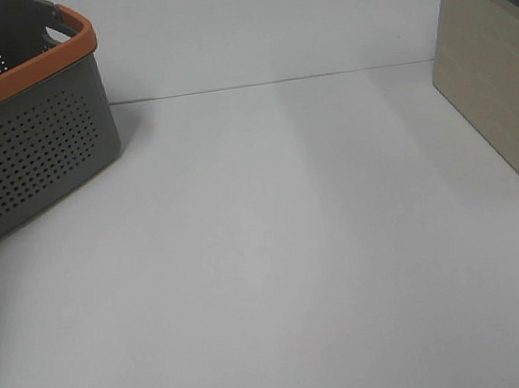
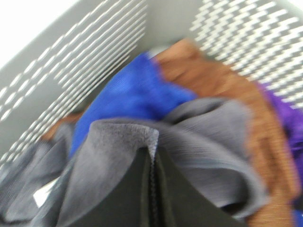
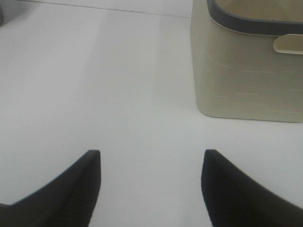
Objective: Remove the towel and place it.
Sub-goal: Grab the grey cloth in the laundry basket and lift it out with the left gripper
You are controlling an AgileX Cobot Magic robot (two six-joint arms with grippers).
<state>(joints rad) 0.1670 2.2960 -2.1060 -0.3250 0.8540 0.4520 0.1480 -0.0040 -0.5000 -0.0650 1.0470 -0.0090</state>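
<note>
In the left wrist view the dark charcoal towel (image 2: pixel 208 137) lies bunched on top of other cloths inside the grey basket (image 2: pixel 71 61). A small white tag (image 2: pixel 42 196) shows at one corner of it. My left gripper (image 2: pixel 152 153) is shut, its two black fingers pressed together with a fold of the towel gathered at their tips. The exterior high view shows the basket (image 1: pixel 37 155) with its orange rim at the far left, but not the towel. My right gripper (image 3: pixel 151 175) hangs open over the bare white table, holding nothing.
Under the towel lie a blue cloth (image 2: pixel 132 94), a brown cloth (image 2: pixel 222 80) and a purple cloth (image 2: pixel 286 113). A beige bin (image 1: pixel 502 88) with a dark grey rim stands at the far right, also seen from the right wrist as the beige bin (image 3: pixel 246 71). White table (image 1: pixel 276 249) lies between.
</note>
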